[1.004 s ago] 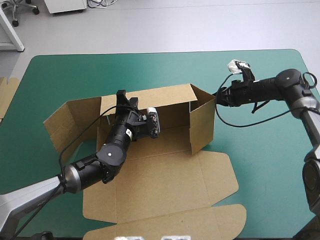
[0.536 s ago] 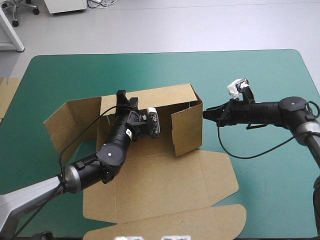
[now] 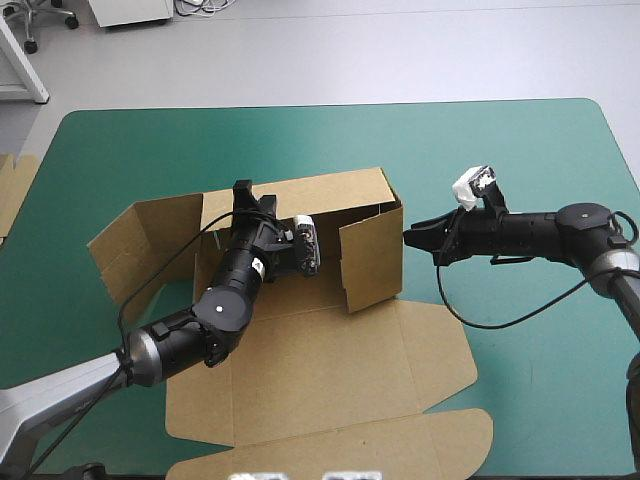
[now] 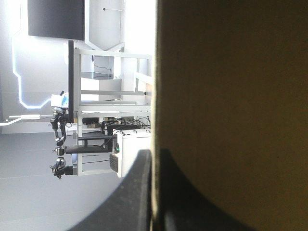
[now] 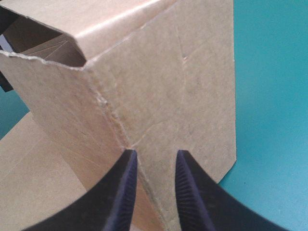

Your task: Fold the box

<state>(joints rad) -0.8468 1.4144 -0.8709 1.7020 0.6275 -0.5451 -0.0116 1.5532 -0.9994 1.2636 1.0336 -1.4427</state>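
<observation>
Right end wall [image 3: 372,262] of the box [image 3: 320,370] has swung inward since the earlier frames. It was out past the floor panel, near square to the back wall [image 3: 320,200]; now it stands angled in over the floor. The right tool [image 3: 415,238] followed it in and sits at that wall's outer face. In the right wrist view its tips [image 5: 154,156] are a little apart, not pinching anything, right at the board by the corner crease; contact looks likely but can't confirm.

The left tool [image 3: 243,190] hasn't moved. It is clamped on the back wall's top edge, with the board running between its fingers in its wrist view [image 4: 153,156], holding that wall upright.

Judgement: right end is partly folded, not tucked. Left end wall [image 3: 140,245] is splayed outward, the lid [image 3: 330,440] flat toward the near edge. Roughly early-to-mid task.

The box sits mid-bench on the teal-green cover [image 3: 520,380]. Spare board [image 3: 12,190] shows at the left edge. Grey floor [image 3: 350,50] lies beyond the far edge.
</observation>
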